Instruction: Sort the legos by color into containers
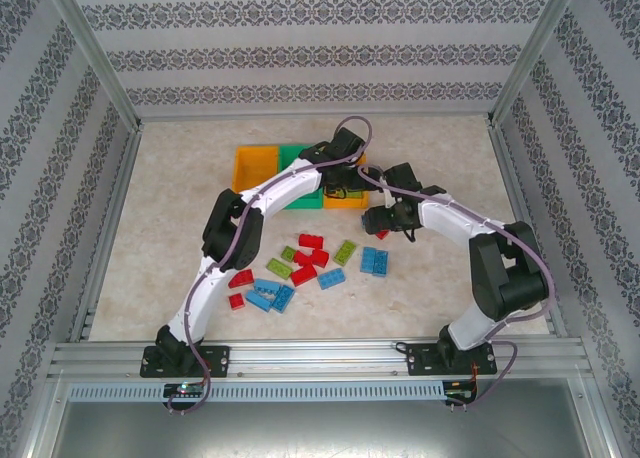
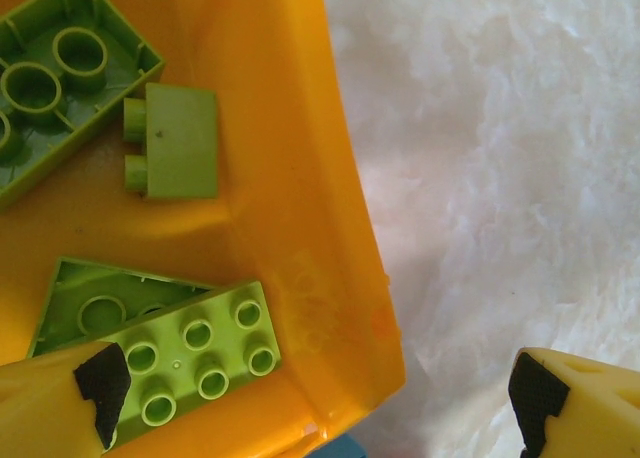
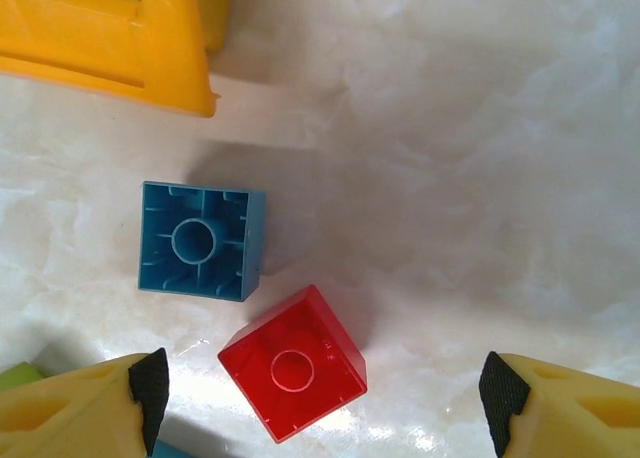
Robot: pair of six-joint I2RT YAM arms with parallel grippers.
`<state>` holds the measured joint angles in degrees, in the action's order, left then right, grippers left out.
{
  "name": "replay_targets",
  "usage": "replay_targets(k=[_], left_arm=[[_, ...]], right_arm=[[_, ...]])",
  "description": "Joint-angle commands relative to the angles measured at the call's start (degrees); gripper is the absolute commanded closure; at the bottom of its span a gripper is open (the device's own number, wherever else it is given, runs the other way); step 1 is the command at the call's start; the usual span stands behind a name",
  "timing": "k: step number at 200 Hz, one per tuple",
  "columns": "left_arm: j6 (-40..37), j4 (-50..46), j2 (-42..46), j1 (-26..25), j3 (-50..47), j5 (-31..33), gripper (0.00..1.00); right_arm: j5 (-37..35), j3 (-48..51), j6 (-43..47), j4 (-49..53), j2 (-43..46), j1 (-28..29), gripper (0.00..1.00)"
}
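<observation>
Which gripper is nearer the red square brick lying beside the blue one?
Right. The right gripper hangs open directly over the red brick, straddling it. The left gripper is open over the corner of the orange bin with green bricks inside, farther away.

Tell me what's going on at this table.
Two robot arms are sorting lego bricks by color into bins. The left gripper hangs open over an orange bin that holds light green bricks. The right gripper is open above a red brick and a blue brick on the table. Many bricks lie loose nearer the arms.
</observation>
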<state>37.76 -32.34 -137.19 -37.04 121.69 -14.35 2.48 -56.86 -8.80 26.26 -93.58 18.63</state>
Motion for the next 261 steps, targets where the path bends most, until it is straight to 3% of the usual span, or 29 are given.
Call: replay_targets(k=[1, 77, 121, 164, 196, 231, 261], left_arm=[[2.9, 7.0, 7.8, -2.3, 0.7, -7.3, 0.00], [2.8, 6.7, 10.3, -2.2, 1.4, -6.3, 0.00], [2.7, 5.9, 10.2, -2.2, 0.8, -5.5, 0.00], [2.5, 4.6, 10.9, -2.2, -0.1, -4.7, 0.00], [1.7, 3.5, 12.0, -2.2, -1.3, -2.1, 0.01], [0.8, -0.3, 12.5, -0.9, -1.1, 2.3, 0.00], [-1.3, -4.4, 14.6, 1.1, -1.9, 6.9, 0.01]], right_arm=[[2.7, -1.1, 5.8, 4.2, -3.6, 2.1, 0.18], [3.7, 1.6, 12.8, 3.8, 1.5, 2.2, 0.20], [6.9, 4.3, 12.5, 1.2, 7.8, 1.6, 0.21], [7.4, 3.2, 7.7, 1.8, 7.8, -0.5, 0.21], [12.5, 3.5, 6.3, 0.4, 8.9, -1.7, 0.24], [12.3, 4.9, 9.4, 0.3, 10.5, -1.4, 0.21], [6.3, 5.3, 14.0, 1.6, 10.3, 1.1, 0.18]])
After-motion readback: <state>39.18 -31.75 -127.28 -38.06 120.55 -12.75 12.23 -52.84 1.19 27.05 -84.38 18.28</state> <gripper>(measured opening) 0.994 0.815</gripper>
